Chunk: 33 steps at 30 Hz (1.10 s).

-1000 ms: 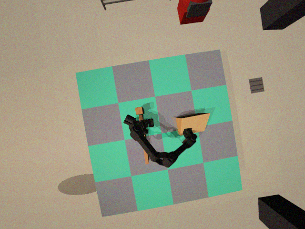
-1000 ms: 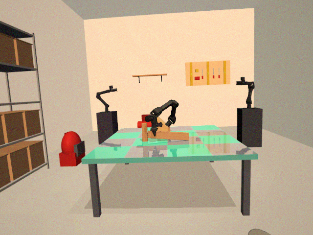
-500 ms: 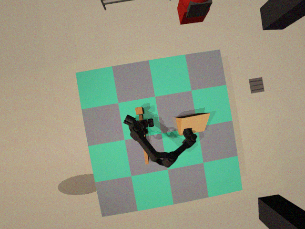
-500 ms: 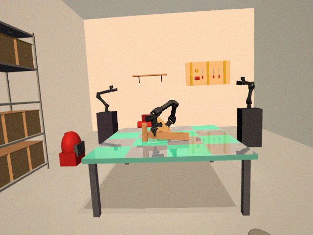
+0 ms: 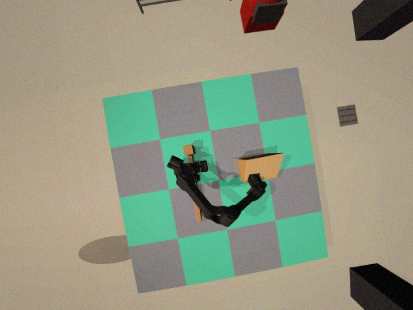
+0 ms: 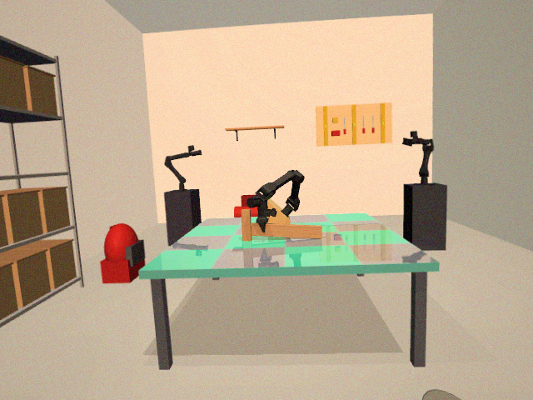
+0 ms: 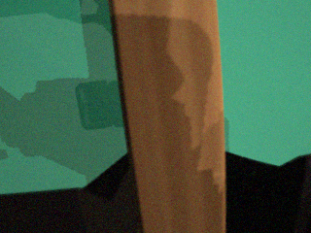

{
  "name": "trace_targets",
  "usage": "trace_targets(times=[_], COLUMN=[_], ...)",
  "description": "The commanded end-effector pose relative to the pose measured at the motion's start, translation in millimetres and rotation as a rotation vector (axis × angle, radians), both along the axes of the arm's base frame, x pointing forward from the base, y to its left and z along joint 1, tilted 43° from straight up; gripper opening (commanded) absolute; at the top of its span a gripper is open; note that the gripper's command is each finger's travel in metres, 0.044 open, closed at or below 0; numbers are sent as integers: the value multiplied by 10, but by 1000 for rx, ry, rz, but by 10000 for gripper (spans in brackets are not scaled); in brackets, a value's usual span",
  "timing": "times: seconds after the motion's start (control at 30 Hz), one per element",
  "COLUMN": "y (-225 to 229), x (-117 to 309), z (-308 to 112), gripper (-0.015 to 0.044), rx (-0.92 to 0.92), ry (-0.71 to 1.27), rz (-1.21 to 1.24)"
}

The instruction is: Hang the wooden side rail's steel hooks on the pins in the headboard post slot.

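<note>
The wooden headboard post (image 5: 188,149) (image 6: 246,224) stands upright on the table. The side rail (image 5: 198,210) (image 6: 296,231) (image 7: 170,97) runs from close beside the post, and its far end is low at the table. The rail's post end looks slightly higher than its far end in the exterior view. My gripper (image 6: 263,227) (image 7: 164,155) is shut on the rail near its post end, with one finger on each side in the wrist view. The hooks, the slot and the pins are not visible, so I cannot tell whether the hooks sit on the pins.
My arm's base stands beside a slanted wooden block (image 5: 261,166) (image 6: 278,212) on the checkered table (image 5: 233,100) (image 6: 301,271). The arm arches over the rail's side. Two other arms stand on dark pedestals (image 6: 182,215) (image 6: 425,215) behind the table.
</note>
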<state>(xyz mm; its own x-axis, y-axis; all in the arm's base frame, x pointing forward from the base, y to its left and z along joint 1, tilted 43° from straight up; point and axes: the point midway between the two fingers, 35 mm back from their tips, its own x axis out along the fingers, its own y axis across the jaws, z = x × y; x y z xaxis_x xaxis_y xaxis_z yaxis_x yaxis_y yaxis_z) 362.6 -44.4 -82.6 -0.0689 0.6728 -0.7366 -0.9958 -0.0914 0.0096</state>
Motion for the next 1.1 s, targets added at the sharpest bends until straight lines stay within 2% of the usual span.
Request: trace_targets(times=[0.0,1.07], y=[-38,-2], x=[6,3], z=[-18,-58], gripper=[0,0], rx=[-9,-9], ry=[-3,-3], rz=[-9,-9])
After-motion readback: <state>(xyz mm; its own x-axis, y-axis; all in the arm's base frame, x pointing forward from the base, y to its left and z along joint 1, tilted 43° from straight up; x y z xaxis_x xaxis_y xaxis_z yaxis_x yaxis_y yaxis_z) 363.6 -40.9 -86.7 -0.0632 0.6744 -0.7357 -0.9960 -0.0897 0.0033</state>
